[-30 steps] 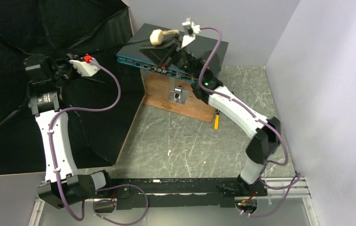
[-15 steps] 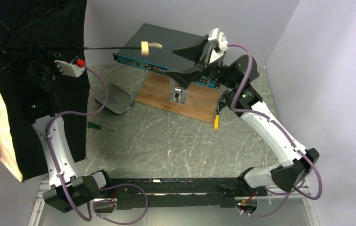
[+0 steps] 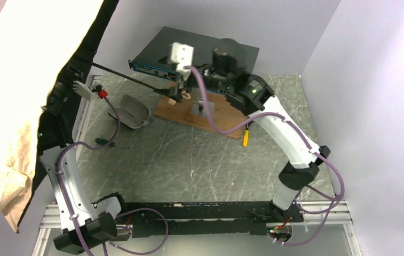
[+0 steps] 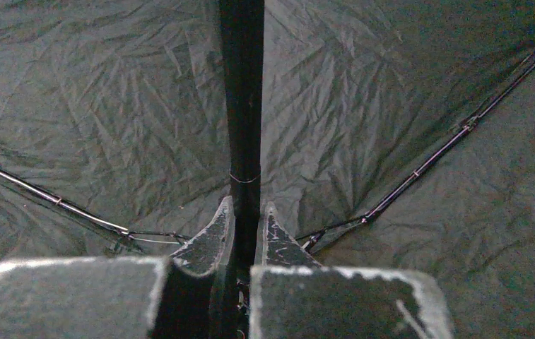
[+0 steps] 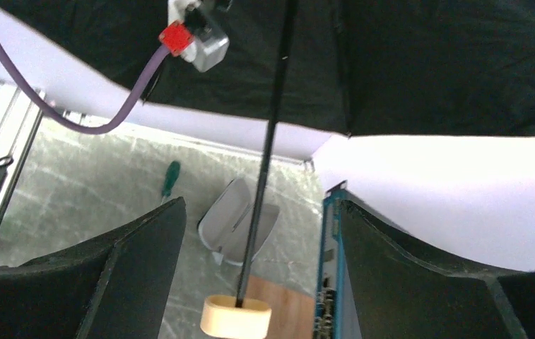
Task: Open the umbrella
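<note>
The umbrella stands open at the left, its tan canopy [image 3: 29, 80] facing the top camera and its black underside [image 4: 109, 106] filling the left wrist view. My left gripper [image 4: 247, 208] is shut on the thin black shaft [image 4: 243, 106] close to the ribs. The shaft [image 3: 130, 79] slopes down to the right and ends in the cream handle [image 5: 236, 316]. My right gripper [image 5: 261, 205] is open, its fingers wide on either side of the shaft and handle, touching neither. The grey capsule case [image 3: 134, 111] lies open on the table.
A grey-teal switch box [image 3: 205, 50] sits on a stand above a wooden board [image 3: 215, 114] behind the handle. A green screwdriver [image 3: 103, 142] lies near the case and a yellow one [image 3: 246, 136] by the board. Walls close in at the back and right.
The canopy has swung round so its tan side faces the camera. The shaft has dipped, lowering the handle. My right gripper let go of the handle, opened and now straddles it.
</note>
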